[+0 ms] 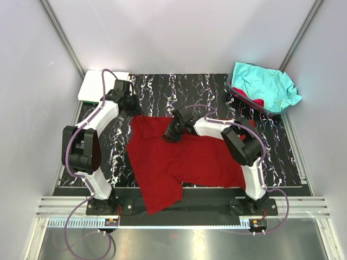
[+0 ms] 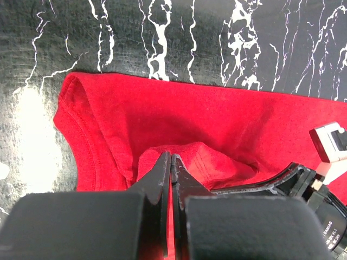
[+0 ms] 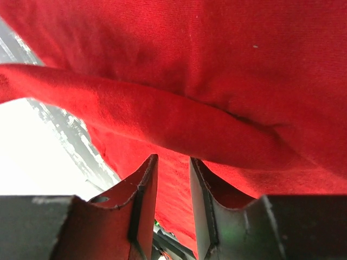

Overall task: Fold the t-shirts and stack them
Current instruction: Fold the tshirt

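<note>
**L gripper (image 2: 171,158) clamped on dark red t-shirt (image 2: 217,119); R gripper (image 3: 172,162) unclear**

L gripper: wrist view shows both fingers pressed together w/ a small raised fold of red cloth caught between the tips. A stitched hem curves round just left of the pinch. Top view puts it at the shirt's far-left corner.

R gripper: wrist view shows its fingers (image 3: 145,179) a narrow gap apart, w/ red cloth filling the gap. A thick rolled ridge of cloth lies across just beyond the tips. Can't tell if they're nipping the cloth or only sitting over it. From the top it's on the shirt's far edge, approx mid-mat, to the right of L gripper. The two are near each other but apart.

Dark red t-shirt: spread mostly flat, some wrinkles, on the black marbled mat (image 1: 190,86) betw. the two arms. Its near-left part hangs past the mat's near edge, over the rail where the arm bases sit. Its right side runs under the R arm.

Other shirts:
- Turquoise t-shirt (image 1: 265,86): crumpled in a dark-rimmed bin (image 1: 237,95) at the far-right corner, w/ a bit of red cloth showing under it.
- White folded t-shirt (image 1: 100,85): lies at the far-left corner, behind the L arm, well apart from the red one.
- Green cloth (image 1: 89,101): a thin sliver shows at the white shirt's near edge, too small to say more
</note>
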Robot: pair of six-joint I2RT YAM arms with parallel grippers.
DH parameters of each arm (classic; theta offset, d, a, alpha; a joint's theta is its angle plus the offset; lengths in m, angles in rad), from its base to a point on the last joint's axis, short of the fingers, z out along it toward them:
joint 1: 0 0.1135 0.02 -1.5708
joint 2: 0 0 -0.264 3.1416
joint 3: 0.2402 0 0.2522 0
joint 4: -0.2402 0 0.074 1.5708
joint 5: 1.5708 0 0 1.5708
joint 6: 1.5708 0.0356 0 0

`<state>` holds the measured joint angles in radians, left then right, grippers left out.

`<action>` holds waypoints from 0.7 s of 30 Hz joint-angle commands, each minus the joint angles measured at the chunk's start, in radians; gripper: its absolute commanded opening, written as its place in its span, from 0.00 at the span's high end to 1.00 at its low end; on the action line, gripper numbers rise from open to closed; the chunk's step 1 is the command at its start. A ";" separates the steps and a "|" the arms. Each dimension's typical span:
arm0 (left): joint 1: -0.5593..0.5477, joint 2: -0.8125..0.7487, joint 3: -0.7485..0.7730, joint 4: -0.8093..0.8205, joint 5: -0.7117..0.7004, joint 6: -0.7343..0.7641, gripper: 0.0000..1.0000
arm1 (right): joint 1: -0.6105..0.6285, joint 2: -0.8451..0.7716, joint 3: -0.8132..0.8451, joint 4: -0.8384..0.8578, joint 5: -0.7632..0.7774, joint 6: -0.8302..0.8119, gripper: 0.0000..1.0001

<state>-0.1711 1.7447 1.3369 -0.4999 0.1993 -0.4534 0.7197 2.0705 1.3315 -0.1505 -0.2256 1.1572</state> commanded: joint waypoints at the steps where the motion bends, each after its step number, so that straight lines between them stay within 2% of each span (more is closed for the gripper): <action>1: 0.002 -0.060 -0.011 0.049 0.028 -0.014 1.00 | 0.030 0.036 0.112 -0.179 0.065 0.004 0.63; 8: 0.002 -0.068 -0.019 0.052 0.034 -0.018 1.00 | 0.067 0.108 0.251 -0.406 0.156 -0.001 0.67; 13: 0.002 -0.070 -0.016 0.050 0.034 -0.011 1.00 | 0.084 0.151 0.333 -0.532 0.213 -0.011 0.64; 16: 0.002 -0.071 -0.016 0.055 0.043 -0.016 1.00 | 0.096 0.171 0.370 -0.567 0.270 -0.031 0.62; 21: 0.002 -0.073 -0.018 0.050 0.043 -0.010 1.00 | 0.099 0.204 0.391 -0.595 0.299 -0.045 0.66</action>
<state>-0.1711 1.7267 1.3193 -0.4911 0.2192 -0.4652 0.8104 2.2288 1.7119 -0.6434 -0.0185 1.1393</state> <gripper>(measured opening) 0.008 0.349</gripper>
